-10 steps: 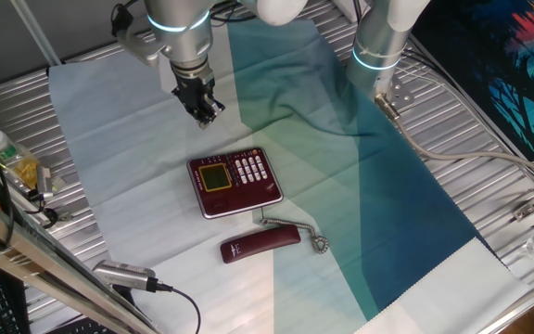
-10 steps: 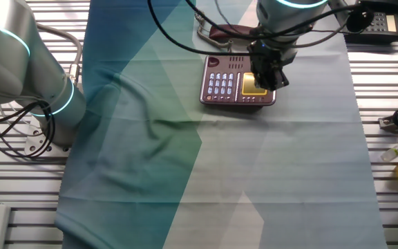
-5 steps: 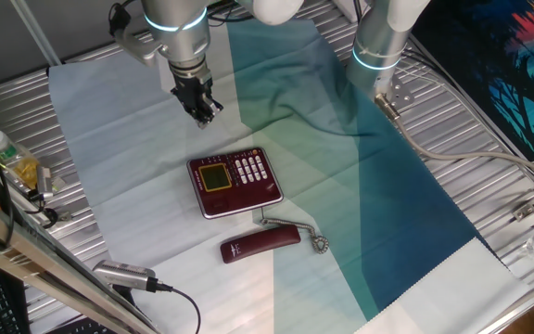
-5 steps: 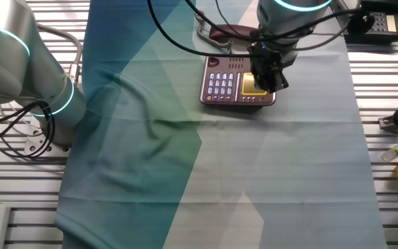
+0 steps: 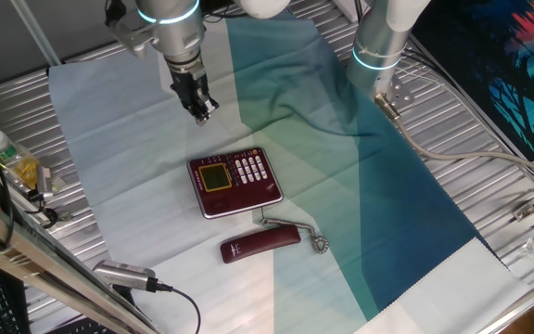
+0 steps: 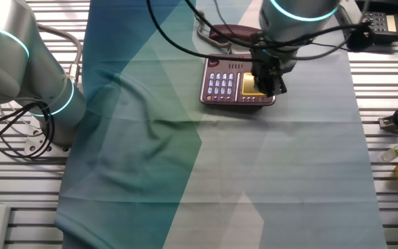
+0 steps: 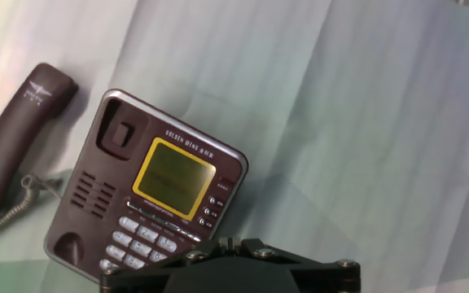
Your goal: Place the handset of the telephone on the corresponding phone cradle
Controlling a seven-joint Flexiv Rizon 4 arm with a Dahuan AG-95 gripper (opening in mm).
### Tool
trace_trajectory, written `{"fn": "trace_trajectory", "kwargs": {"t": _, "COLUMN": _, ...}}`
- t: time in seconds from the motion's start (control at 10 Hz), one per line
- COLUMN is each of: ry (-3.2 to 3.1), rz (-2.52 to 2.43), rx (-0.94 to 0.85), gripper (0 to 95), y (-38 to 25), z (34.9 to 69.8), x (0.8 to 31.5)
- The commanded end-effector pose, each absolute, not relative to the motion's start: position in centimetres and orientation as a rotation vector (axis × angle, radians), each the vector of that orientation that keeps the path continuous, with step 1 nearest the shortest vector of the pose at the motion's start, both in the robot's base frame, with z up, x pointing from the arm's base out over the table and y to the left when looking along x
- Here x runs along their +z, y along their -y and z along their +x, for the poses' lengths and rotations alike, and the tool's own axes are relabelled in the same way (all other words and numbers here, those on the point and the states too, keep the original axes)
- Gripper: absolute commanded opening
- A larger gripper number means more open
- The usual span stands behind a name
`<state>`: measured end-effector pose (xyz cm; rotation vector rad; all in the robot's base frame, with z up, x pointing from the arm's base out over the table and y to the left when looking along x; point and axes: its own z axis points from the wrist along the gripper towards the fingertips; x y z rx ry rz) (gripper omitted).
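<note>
The dark-red telephone lies on the pale cloth, with its yellowish display and white keys facing up; it also shows in the other fixed view and the hand view. Its cradle is the empty strip beside the display. The handset lies flat on the cloth beside the cradle side, apart from the base, on a silvery coiled cord; it also shows in the hand view. My gripper hangs above the cloth on the phone's opposite side, shut and empty.
A grey cylindrical device with a black cable lies at the near left table edge. Bottles stand at the left. A second robot arm stands at the back beside the folded teal cloth.
My gripper has barely moved. The phone and handset have not moved.
</note>
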<state>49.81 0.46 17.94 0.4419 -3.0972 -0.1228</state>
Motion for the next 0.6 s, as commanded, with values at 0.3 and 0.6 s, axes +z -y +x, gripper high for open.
{"fn": "trace_trajectory", "kwargs": {"t": 0.3, "ry": 3.100, "rz": 0.515, "rx": -0.144, "gripper": 0.0, "y": -0.39, "z": 49.52, "x": 18.05}}
{"fn": "trace_trajectory", "kwargs": {"t": 0.6, "ry": 3.062, "rz": 0.524, "rx": -0.172, "gripper": 0.0, "y": -0.39, "z": 49.52, "x": 18.05}}
